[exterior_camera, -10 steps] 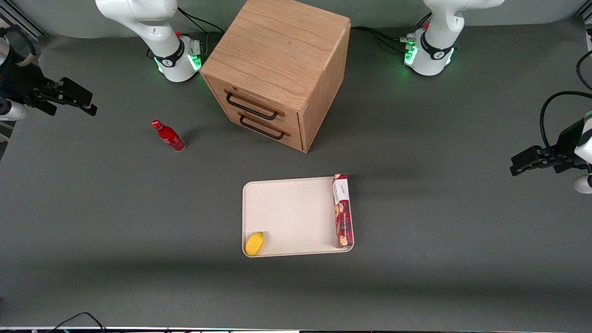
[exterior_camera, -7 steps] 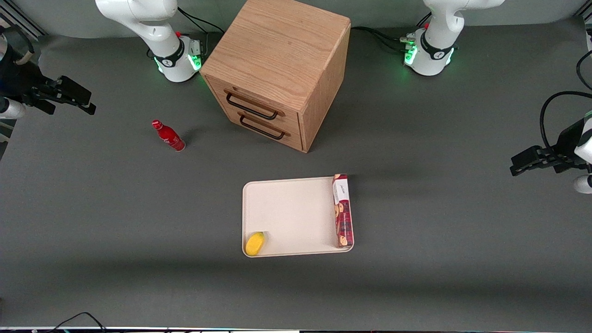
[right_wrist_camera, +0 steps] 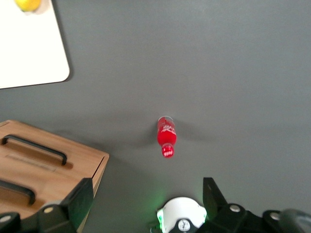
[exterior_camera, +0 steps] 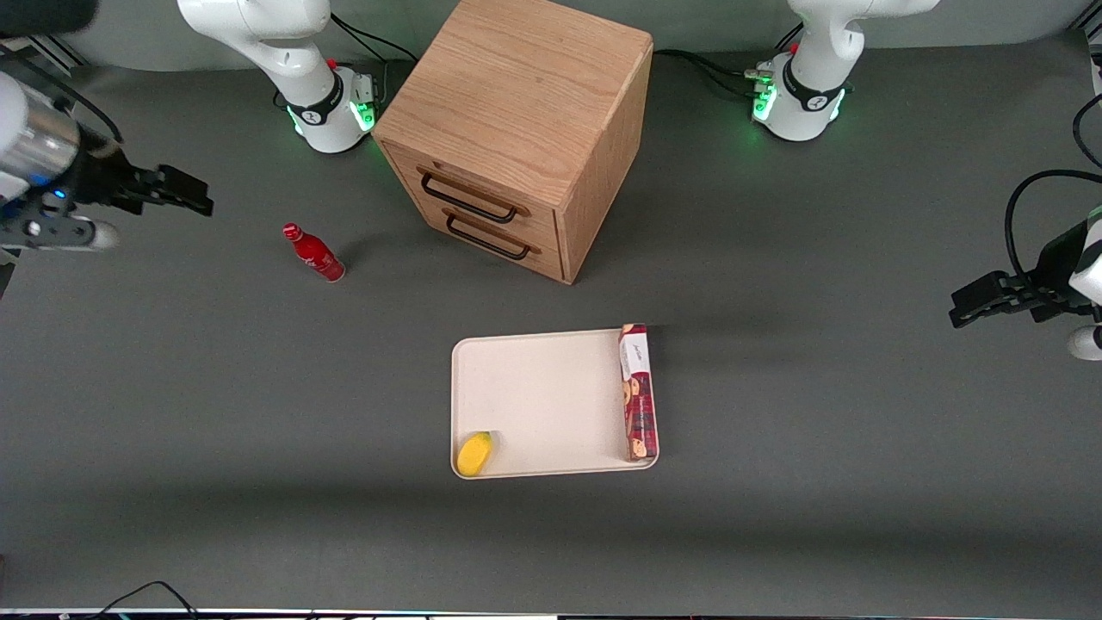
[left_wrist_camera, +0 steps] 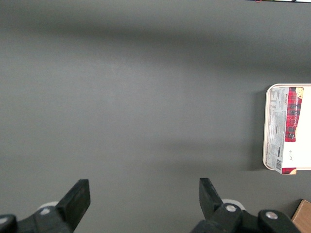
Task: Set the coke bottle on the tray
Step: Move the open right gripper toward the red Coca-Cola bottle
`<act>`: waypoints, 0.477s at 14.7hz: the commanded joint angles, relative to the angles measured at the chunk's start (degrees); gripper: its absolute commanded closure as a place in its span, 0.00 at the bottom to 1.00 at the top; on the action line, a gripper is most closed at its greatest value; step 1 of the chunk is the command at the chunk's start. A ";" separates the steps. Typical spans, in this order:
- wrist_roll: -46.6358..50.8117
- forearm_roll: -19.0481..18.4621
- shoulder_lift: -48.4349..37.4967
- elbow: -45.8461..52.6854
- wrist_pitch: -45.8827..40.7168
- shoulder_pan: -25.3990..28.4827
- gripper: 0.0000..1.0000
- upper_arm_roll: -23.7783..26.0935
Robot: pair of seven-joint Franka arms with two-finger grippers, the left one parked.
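The coke bottle, small and all red with a red cap, stands upright on the grey table beside the wooden cabinet, toward the working arm's end. It also shows in the right wrist view. The cream-white tray lies nearer the front camera than the cabinet; one corner of it shows in the right wrist view. My right gripper hangs open and empty above the table, apart from the bottle and farther toward the working arm's end. Its fingers stand wide apart in the wrist view.
The wooden drawer cabinet with two dark handles stands mid-table, also in the wrist view. On the tray lie a long red snack box and a small yellow object. The working arm's base glows green.
My right gripper has moved sideways toward the bottle and the cabinet, and the wrist has turned. The bottle, tray and cabinet have not moved.
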 commanded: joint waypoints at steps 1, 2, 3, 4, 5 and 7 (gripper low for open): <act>0.83 -0.05 -11.82 -23.37 15.21 0.21 0.00 -0.04; 0.83 0.04 -13.85 -29.71 20.32 0.29 0.00 0.05; 0.83 0.04 -14.74 -34.73 25.24 0.30 0.00 0.14; 0.83 0.04 -15.10 -39.48 30.42 0.21 0.00 0.14; 0.83 0.04 -15.28 -43.36 35.44 0.21 0.00 0.23; 0.83 0.21 -14.84 -50.39 44.32 0.12 0.00 0.23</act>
